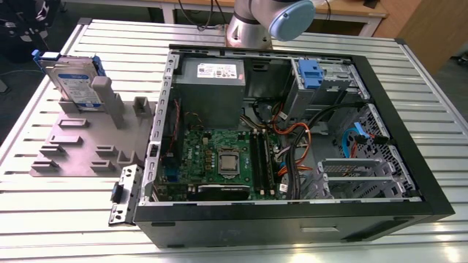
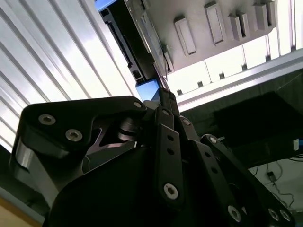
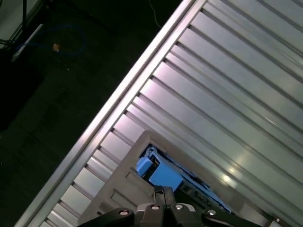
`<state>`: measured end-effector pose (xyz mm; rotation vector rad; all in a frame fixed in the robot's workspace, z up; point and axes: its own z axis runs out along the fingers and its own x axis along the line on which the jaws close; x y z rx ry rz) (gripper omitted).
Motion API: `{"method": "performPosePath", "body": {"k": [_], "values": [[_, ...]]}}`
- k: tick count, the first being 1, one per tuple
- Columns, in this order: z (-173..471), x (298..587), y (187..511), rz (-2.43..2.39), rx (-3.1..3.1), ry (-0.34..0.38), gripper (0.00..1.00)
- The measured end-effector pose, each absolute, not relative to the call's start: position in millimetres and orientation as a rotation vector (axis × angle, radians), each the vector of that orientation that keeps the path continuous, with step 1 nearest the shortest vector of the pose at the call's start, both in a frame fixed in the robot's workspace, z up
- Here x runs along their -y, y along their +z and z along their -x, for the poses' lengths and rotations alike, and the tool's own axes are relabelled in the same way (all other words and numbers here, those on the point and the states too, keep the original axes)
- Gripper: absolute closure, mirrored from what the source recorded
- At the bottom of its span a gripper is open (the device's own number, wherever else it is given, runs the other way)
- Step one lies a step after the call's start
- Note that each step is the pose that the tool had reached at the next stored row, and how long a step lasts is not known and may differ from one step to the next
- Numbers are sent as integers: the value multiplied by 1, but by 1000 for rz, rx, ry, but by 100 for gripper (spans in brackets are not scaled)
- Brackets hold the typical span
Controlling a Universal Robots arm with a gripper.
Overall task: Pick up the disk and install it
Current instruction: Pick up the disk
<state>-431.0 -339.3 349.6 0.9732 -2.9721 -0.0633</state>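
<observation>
Jaws: closed tip to tip with nothing between them, as seen in both wrist views. The gripper (image 2: pixel 163 92) (image 3: pixel 163 190) is empty.

Nearest object: the disk (image 3: pixel 160 174) (image 2: pixel 127 41), just beyond the fingertips and not touching them. The first wrist view looks onto its blue frame edge, seated in a slot of the grey holder (image 3: pixel 118 194). The second wrist view shows its dark connector edge, with a blue corner closest to the tips.

Exterior view, dial centred on the open computer case (image 1: pixel 292 215):
- The disk (image 1: pixel 73 82) is at about 10 o'clock, outside the case and apart from its wall. It stands on edge, tilted slightly back, with the label facing the camera.
- The grey holder (image 1: pixel 80 150) is at 9 o'clock, lying flat on the slatted metal table (image 1: pixel 66 219). Its near edge is just beside the case wall, and the disk occupies its far end.
- The arm (image 1: pixel 263 22) is at 12 o'clock, rising behind the case rim. It is grey with a blue cap.

Inside the case, same dial:
- The power supply (image 1: pixel 212 82), grey with a white sticker, is at 11 o'clock.
- The small blue clip (image 1: pixel 310 74) is at 1 o'clock, in the drive bay.
- The motherboard (image 1: pixel 219 153) is at 8 o'clock.
- The orange cables (image 1: pixel 292 131) are near the centre.
</observation>
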Motion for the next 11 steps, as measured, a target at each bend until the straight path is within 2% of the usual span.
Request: {"method": "performPosePath", "body": {"k": [11], "values": [[431,339,350,-1204,2883,-61,89]]}}
